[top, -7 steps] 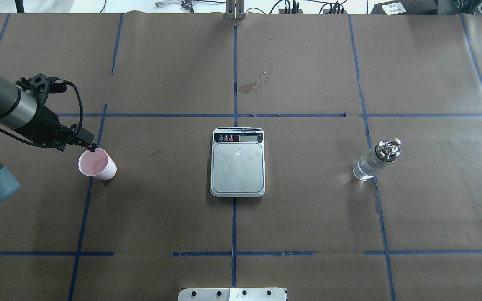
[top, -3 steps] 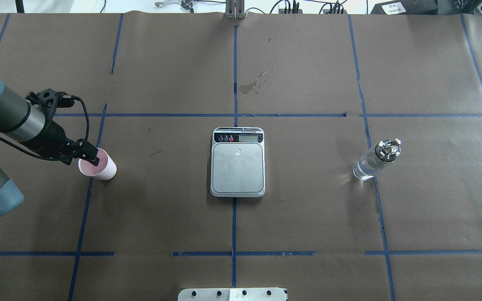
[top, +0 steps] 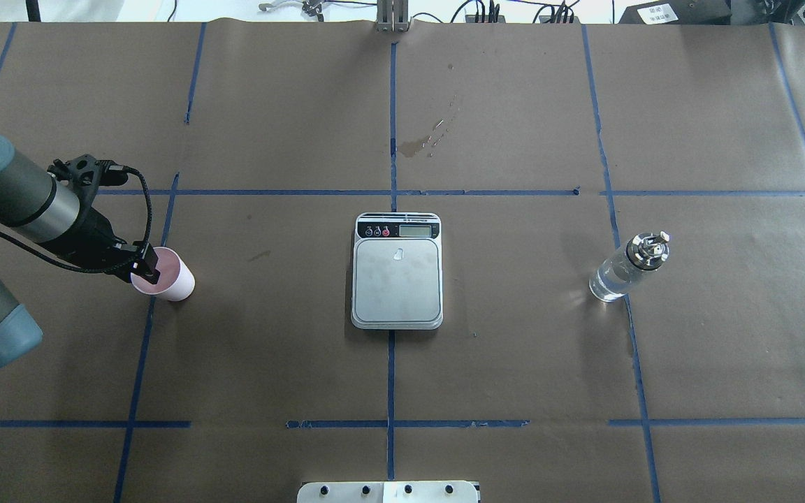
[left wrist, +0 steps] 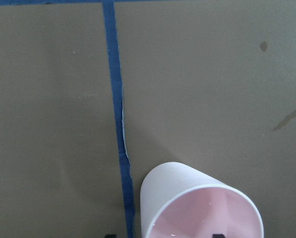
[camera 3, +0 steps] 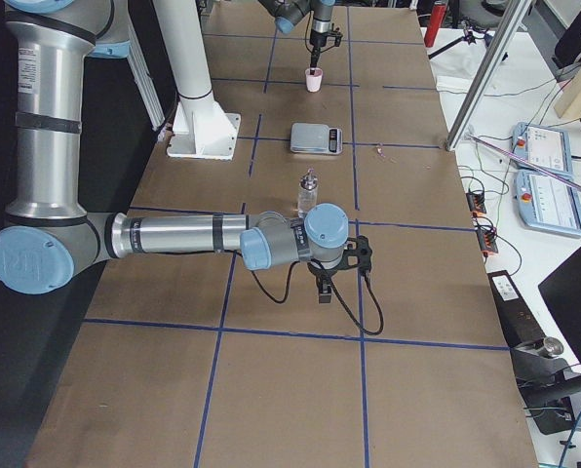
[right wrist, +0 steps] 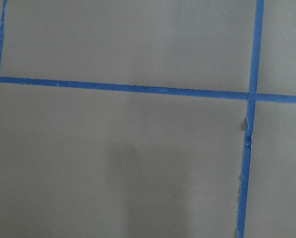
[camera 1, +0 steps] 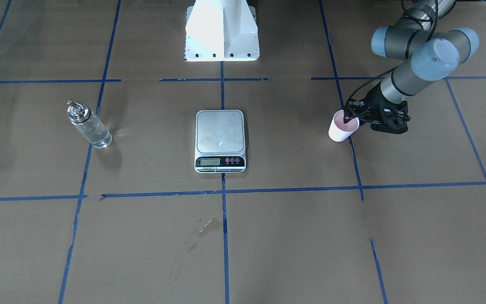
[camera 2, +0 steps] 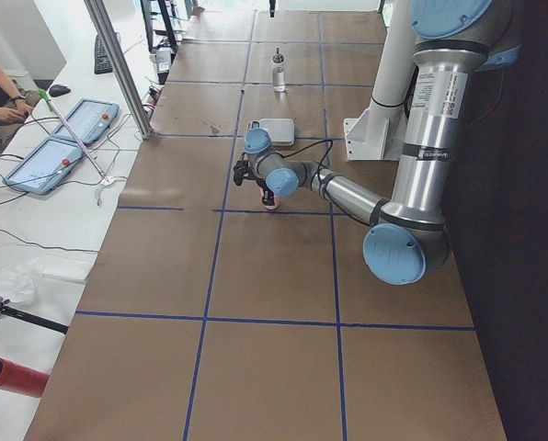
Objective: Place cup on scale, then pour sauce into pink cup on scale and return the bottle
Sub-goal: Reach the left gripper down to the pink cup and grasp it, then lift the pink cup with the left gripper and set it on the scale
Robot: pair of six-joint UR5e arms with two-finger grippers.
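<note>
So, the cup [top: 172, 281] is found upright on the brown-papered table [top: 514, 363], far over on the left in the overhead view, just beside a blue tape line [top: 142, 335]; its pink lining is plainly seen from above. The left gripper [top: 145, 269] is set at the cup's rim with its jaws apart; in the left wrist view one fingertip [left wrist: 217, 234] is seen inside the cup and the other outside it, so the wall is straddled.

The scale [top: 397, 276] is parked in the middle of the table on the centre tape line, display at the far edge, well apart from the cup; a small pale mark is seen on its platform. The bottle [top: 619, 269] is stood upright well off to the right, on another tape line, with the clear sauce [top: 606, 285] visible in it.

The right gripper [camera 3: 322, 289] is only clearly caught in the exterior right view, low over the paper, nearer that camera than the bottle; whether its jaws are apart or together can't be told. A brownish stain [top: 420, 144] is noted beyond the scale.
</note>
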